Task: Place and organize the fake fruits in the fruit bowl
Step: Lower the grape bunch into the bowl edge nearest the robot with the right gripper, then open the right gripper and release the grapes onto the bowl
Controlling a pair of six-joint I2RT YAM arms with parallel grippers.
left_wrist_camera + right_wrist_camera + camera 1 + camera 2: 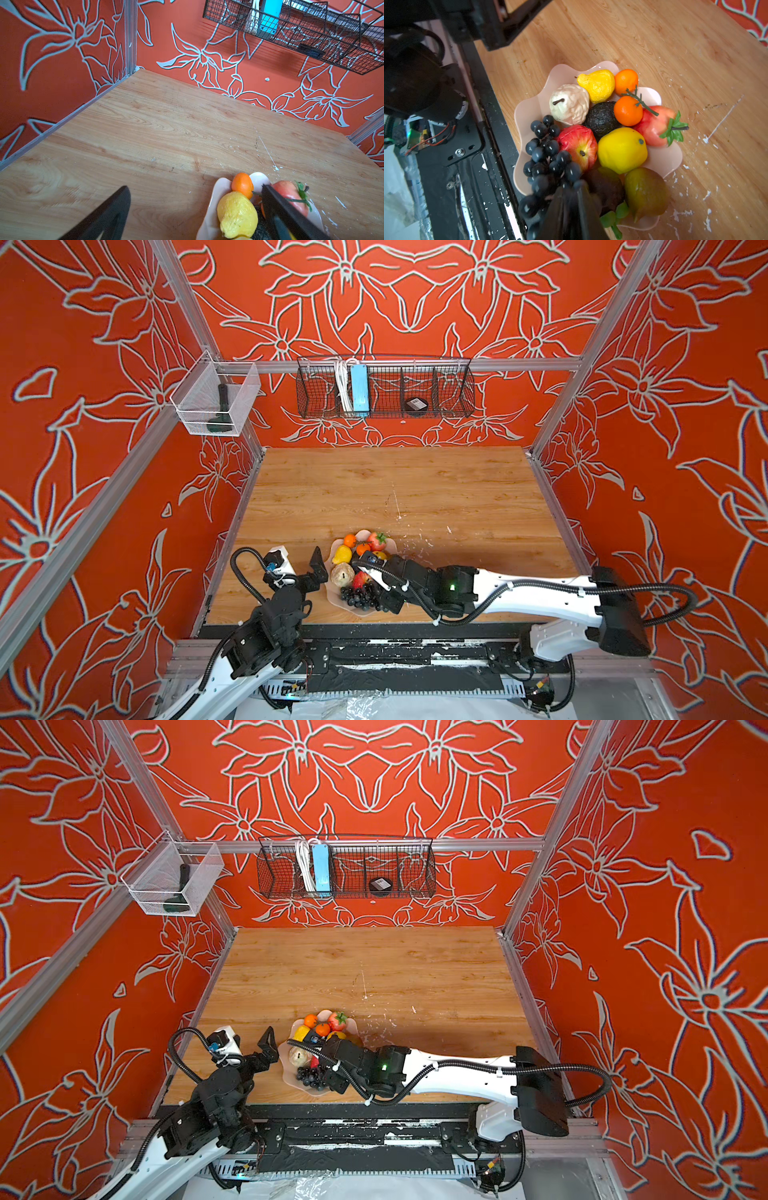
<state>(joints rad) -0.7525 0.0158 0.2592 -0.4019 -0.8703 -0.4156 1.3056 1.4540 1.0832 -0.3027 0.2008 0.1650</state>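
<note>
Walls (395,302): orange-red, grey-white flower outlines, on all three sides. Aluminium rails (519,364) frame the corners and cross the back wall. Black wire basket (453,389) hangs on the back rail; it holds a white cable (341,385), a blue box (359,389) and a black puck (416,404). White mesh bin (195,406) sits at the left corner with a dark tool (222,406) inside. Wood-grain tabletop (395,481), white flecks (399,506) right of centre. Light is even.

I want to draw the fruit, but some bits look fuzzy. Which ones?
Right wrist view: the right gripper and nearest grapes are blurred, the smooth lemon sharp. Left wrist view: the left gripper looks soft. Both top views: mostly sharp.
</note>
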